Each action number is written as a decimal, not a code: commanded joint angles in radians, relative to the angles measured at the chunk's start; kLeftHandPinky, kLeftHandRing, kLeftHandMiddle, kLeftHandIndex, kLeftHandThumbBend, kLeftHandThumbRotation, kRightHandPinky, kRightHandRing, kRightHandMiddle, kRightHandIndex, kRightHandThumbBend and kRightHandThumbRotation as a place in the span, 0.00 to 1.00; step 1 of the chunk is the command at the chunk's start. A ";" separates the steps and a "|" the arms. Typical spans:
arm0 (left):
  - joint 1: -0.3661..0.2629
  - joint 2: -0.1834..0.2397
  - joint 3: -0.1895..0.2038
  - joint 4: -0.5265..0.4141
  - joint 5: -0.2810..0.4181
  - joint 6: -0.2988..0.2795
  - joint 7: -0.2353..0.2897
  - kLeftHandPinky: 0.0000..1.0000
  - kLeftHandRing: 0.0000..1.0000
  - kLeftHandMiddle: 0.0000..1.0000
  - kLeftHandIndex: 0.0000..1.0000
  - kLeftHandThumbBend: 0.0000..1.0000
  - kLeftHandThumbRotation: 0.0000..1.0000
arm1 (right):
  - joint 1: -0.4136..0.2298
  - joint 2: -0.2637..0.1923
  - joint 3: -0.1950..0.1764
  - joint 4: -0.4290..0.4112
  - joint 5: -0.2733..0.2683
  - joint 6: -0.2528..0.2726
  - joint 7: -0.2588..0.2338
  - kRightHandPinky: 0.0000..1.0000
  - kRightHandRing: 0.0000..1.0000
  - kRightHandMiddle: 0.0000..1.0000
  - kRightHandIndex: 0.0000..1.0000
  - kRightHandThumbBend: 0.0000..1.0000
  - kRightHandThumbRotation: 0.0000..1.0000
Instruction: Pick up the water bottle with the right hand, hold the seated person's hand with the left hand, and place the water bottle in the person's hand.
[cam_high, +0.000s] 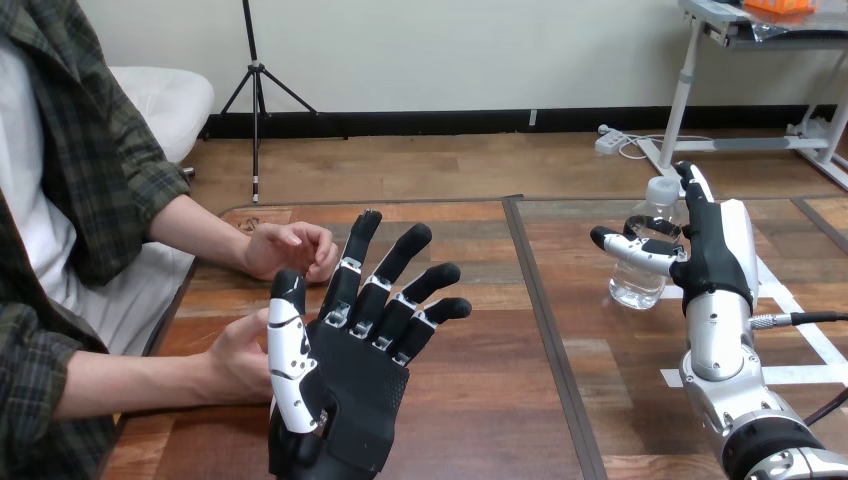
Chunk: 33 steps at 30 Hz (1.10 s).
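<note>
Thumb of the right hand is wrapping across the front of the water bottle, with the fingers nearly straight beside it, so the hand is open at the bottle's right side. The clear bottle is standing upright on the wooden table, at its far right part, its base resting on the wood. White tape lines are lying on the table just beside that arm. A dark seam is running down the table between the bottle and the left hand, which is hanging well apart from the bottle, palm facing up, fingers straight and spread, holding nothing. The person's nearer hand is lying just left of that palm, partly hidden behind its thumb; whether they are touching I cannot tell. The person's farther hand is resting loosely curled beyond the left hand's fingertips.
</note>
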 joint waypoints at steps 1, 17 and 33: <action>0.065 -0.104 0.003 -0.061 0.002 -0.016 -0.001 0.62 0.71 0.83 0.98 0.54 1.00 | -0.099 -0.016 0.013 0.005 -0.009 0.003 0.003 0.90 0.97 0.97 0.94 0.67 0.01; 0.071 -0.106 0.003 -0.063 -0.002 -0.019 -0.006 0.62 0.71 0.83 0.99 0.55 1.00 | -0.104 -0.022 0.018 0.029 -0.019 0.022 0.015 0.86 0.94 0.94 0.91 0.68 0.03; 0.078 -0.107 0.001 -0.065 -0.002 -0.020 -0.004 0.62 0.71 0.83 1.00 0.56 1.00 | -0.112 -0.037 0.044 0.067 -0.050 0.053 0.012 0.84 0.88 0.88 0.85 0.70 0.05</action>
